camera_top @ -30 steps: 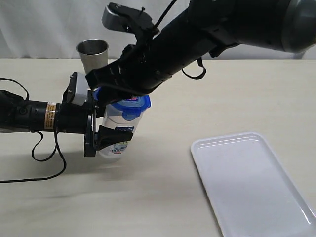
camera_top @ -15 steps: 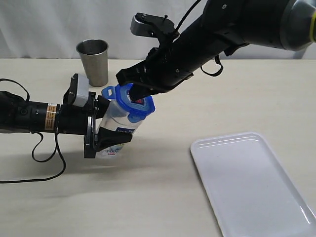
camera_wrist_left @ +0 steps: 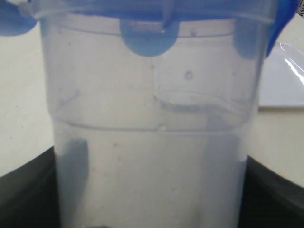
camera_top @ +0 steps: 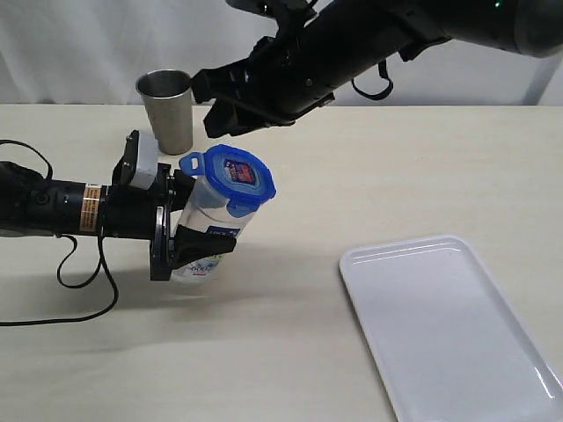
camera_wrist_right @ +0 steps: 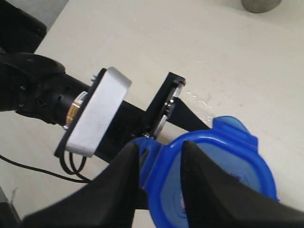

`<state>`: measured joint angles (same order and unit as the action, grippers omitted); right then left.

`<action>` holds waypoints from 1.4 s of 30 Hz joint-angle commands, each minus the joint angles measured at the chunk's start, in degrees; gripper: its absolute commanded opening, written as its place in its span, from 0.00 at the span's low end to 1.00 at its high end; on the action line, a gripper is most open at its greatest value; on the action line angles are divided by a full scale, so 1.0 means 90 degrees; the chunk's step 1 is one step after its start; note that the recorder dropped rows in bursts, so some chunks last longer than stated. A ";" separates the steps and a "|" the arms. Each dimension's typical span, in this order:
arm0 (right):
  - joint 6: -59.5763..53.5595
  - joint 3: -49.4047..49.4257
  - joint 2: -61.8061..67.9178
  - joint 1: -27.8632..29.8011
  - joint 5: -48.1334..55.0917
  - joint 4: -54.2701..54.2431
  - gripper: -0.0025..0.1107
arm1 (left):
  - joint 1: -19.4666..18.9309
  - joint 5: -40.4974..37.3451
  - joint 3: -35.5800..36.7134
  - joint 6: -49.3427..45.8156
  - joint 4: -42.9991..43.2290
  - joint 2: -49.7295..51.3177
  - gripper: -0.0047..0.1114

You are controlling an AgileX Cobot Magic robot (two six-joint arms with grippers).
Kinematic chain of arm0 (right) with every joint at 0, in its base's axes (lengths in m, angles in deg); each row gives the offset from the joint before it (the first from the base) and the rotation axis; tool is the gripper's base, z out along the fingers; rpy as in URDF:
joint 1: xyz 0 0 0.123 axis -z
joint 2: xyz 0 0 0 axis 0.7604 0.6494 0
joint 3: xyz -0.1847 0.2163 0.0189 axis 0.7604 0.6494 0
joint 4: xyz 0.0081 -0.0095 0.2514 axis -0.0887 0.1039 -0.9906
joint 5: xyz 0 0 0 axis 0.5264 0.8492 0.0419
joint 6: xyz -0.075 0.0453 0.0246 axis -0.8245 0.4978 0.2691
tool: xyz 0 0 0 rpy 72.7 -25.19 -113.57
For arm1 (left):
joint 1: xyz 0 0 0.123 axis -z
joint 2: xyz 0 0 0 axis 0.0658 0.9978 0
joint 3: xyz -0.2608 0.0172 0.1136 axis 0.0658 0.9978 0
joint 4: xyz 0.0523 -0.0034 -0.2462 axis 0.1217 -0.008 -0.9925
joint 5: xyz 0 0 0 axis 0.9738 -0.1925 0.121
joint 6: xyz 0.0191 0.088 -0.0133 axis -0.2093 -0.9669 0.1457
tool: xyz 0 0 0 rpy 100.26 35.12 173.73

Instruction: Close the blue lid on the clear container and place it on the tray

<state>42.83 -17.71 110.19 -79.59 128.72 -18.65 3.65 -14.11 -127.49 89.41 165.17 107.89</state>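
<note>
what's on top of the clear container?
The blue lid sits on the clear container, side tabs sticking outward. The lid covers the rim, so its seating cannot be seen.

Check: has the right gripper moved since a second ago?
Yes. The right gripper has risen off the blue lid, now level with the steel cup.

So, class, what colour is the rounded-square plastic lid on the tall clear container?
The rounded-square plastic lid is blue; the exterior view shows it best.
</note>
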 commanded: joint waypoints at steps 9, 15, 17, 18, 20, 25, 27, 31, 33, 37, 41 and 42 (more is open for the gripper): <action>0.2109 -0.0046 -0.0025 -0.1139 -0.0562 0.3405 0.37 | 0.0035 -0.0034 -0.0024 0.0045 -0.0092 -0.0074 0.04; 0.2646 -0.0046 0.0168 -0.1263 -0.0510 0.3779 0.37 | 0.0035 -0.0035 -0.0024 0.0045 -0.0105 -0.0074 0.04; 0.2646 -0.0046 0.0245 -0.1263 -0.0572 0.3647 0.37 | 0.0035 -0.0035 -0.0024 0.0045 -0.0105 -0.0074 0.04; 0.2646 -0.0046 0.0283 -0.1263 -0.0587 0.3630 0.37 | 0.0035 -0.0022 -0.0024 0.0064 -0.0105 -0.0074 0.04; 0.2646 -0.0046 0.0328 -0.1263 -0.0630 0.3630 0.37 | 0.0035 -0.0022 -0.0024 0.0064 -0.0105 -0.0074 0.04; 0.2646 -0.0046 0.0372 -0.1263 -0.0499 0.3630 0.37 | 0.0035 -0.0035 -0.0024 0.0062 -0.0105 -0.0074 0.04; 0.2646 -0.0046 0.0431 -0.1263 -0.0303 0.3661 0.37 | 0.0035 -0.0035 -0.0024 0.0062 -0.0105 -0.0074 0.04; 0.2633 -0.0046 0.0752 -0.1274 -0.0012 0.3677 0.37 | 0.0035 -0.0035 -0.0024 0.0062 -0.0105 -0.0074 0.04; 0.2659 -0.0046 0.0864 -0.1344 0.0019 0.3857 0.37 | 0.0035 -0.0035 -0.0024 0.0062 -0.0105 -0.0074 0.04; 0.3028 -0.0046 0.1016 -0.1624 0.0331 0.4783 0.37 | 0.0035 -0.0035 -0.0024 0.0062 -0.0129 -0.0074 0.04; 0.3014 -0.0046 0.1076 -0.1711 0.0396 0.4788 0.37 | 0.0035 -0.0035 -0.0024 0.0062 -0.0116 -0.0074 0.04; 0.2950 -0.0073 0.1064 -0.1711 0.0429 0.4822 0.37 | 0.0035 -0.0035 -0.0024 0.0062 -0.0116 -0.0074 0.04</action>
<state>69.86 -19.62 117.06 -94.26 127.44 27.41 3.65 -18.43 -127.49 90.51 165.40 107.79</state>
